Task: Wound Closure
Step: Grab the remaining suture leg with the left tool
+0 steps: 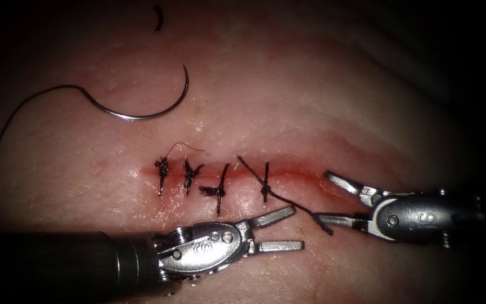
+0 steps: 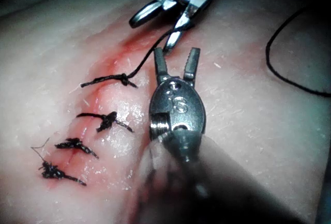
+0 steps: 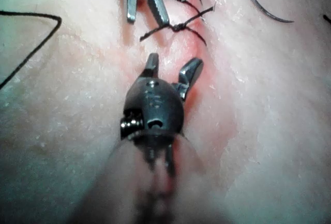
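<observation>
Operator: Requesting state of both hands.

Checker: Reporting left hand as spread wide and pinching nothing, hovering just below the cut in the endoscope view. Reporting right hand as likewise spread and gripping nothing, sitting at the right end of the cut.

Operator: Requesting needle location.

Checker: Locating needle lying free on the tissue, well apart from the cut toward the upper left of the endoscope view, not entering the tissue. Tracing thread from its blunt end, trailing off leftward. Noting a short cut end farther up.

Operator: Requesting step in hand.

Checker: Counting four stitches knotted across the cut. Judging the rightmost stitch as tied but untrimmed, with one long tail running just beside the lower jaw of the right hand. Being unable to tell contact there.

Operator: Requesting requirements for the next move.

Checker: Judging only, not observing. Shortening that tail: calling for the right hand, being the sole cutter, closing across the thread clear of the knot. Placing a further stitch: calling for fetching the distant needle and gripping it on its curve.
</observation>
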You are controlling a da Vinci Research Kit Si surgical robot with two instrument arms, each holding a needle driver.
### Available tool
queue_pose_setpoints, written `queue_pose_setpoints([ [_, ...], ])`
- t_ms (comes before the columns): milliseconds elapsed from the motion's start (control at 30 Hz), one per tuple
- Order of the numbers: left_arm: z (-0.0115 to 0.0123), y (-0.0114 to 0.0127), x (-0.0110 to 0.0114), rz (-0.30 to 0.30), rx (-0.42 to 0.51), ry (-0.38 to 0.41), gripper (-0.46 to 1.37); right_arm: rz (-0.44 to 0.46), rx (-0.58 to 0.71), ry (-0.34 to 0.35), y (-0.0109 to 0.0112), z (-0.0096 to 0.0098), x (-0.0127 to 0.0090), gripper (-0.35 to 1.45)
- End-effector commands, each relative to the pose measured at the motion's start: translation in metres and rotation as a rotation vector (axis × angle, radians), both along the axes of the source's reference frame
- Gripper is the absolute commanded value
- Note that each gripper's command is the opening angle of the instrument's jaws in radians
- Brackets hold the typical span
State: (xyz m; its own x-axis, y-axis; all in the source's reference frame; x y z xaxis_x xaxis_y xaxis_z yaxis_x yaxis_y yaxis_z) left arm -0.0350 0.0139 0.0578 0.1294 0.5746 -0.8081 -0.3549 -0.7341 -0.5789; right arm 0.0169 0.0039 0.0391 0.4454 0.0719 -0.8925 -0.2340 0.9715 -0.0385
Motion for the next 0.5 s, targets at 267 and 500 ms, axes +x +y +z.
queue_pose_setpoints([
  [267, -0.0002, -0.0001, 0.0, 0.0, 0.001, 0.0, 0.21, -0.002, 0.005, -0.001, 0.0004, -0.0002, -0.0005, 0.68],
  [500, -0.0015, -0.0003, 0.0005, 0.018, -0.067, 0.03, 0.24, -0.005, 0.005, 0.001, 0.0006, 0.0, -0.001, 0.68],
])
